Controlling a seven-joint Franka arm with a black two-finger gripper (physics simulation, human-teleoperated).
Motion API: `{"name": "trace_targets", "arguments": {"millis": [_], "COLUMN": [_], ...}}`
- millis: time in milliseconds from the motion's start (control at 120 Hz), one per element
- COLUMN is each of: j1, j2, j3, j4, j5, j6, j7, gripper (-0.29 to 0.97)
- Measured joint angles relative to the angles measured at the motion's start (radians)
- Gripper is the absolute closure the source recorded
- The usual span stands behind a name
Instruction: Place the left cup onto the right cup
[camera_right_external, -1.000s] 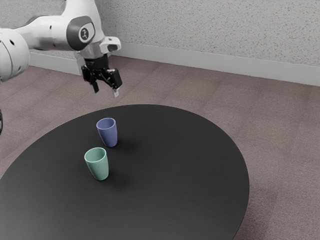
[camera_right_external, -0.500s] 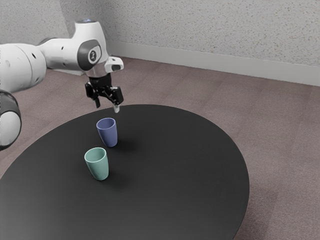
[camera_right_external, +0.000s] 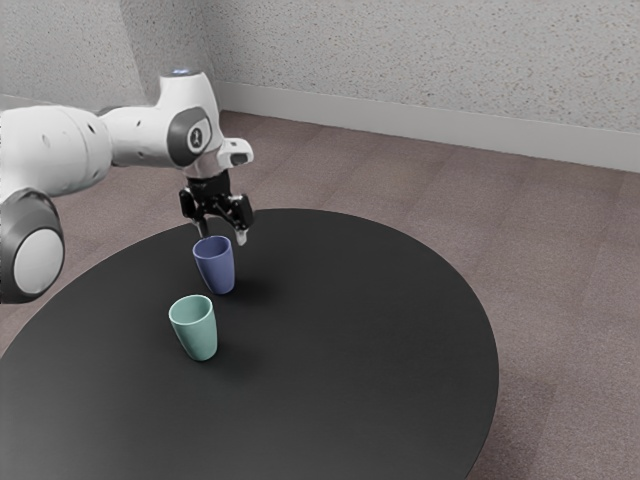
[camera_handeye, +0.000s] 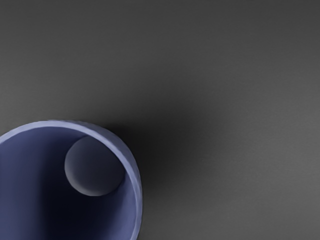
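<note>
one tapered blue cup (camera_right_external: 215, 265), round matte table (camera_right_external: 350, 330)

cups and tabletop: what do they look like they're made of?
Purple-blue cup: likely matte plastic, maybe unglazed ceramic; even colour, soft shading, no sharp highlights, thin rim. Green cup: same matte, uniform look. Round black table: smooth with a faint satin sheen, no grain; painted wood or laminate, can't tell.
</note>
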Motion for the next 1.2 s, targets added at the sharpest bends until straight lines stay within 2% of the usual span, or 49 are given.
{"name": "trace_targets", "arguments": {"millis": [867, 1000, 1200], "j1": [0.007, 0.007, 0.007], "j2": [0.091, 0.097, 0.098], "j3": [0.0, 0.0, 0.0], "j4": [0.0, -0.001, -0.002], "j5": [-0.006, -0.005, -0.005], "j6": [0.099, 0.105, 0.121], "j7": [0.003, 0.003, 0.003], "gripper": [0.01, 0.16, 0.53]}}
